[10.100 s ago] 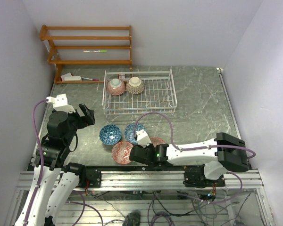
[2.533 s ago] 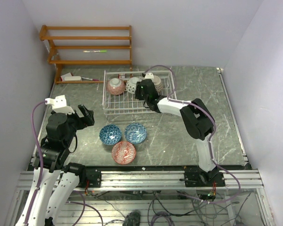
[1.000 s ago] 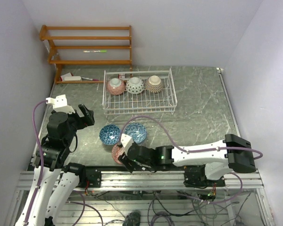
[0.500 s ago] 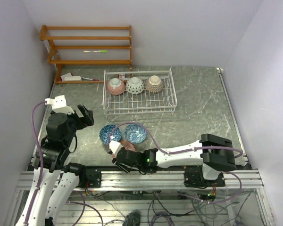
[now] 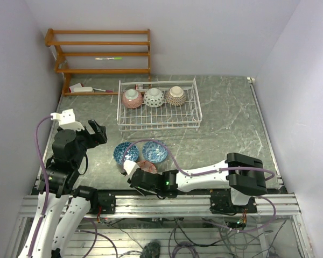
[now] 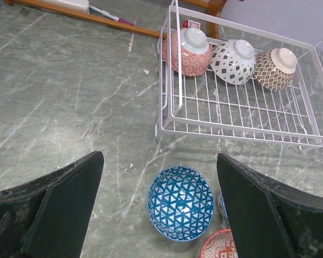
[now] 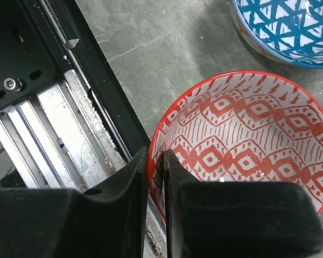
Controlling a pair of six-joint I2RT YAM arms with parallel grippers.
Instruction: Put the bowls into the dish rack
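The left hand (image 5: 97, 130) hangs wide open and holds nothing. The right hand (image 7: 156, 161) pinches the rim of the red bowl (image 7: 242, 134) at the front edge of the table (image 6: 70, 107), beside two blue bowls (image 5: 155, 151). Three upturned bowls (image 6: 232, 54) sit in the dish rack (image 6: 237, 115).

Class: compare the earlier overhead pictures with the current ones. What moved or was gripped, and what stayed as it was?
The right arm set the white dotted bowl into the dish rack, swung back to the near edge, and the right gripper closed on the red bowl's rim. The left gripper, both blue bowls and the pink bowl already racked stayed put; the tan one beside it shifted right.
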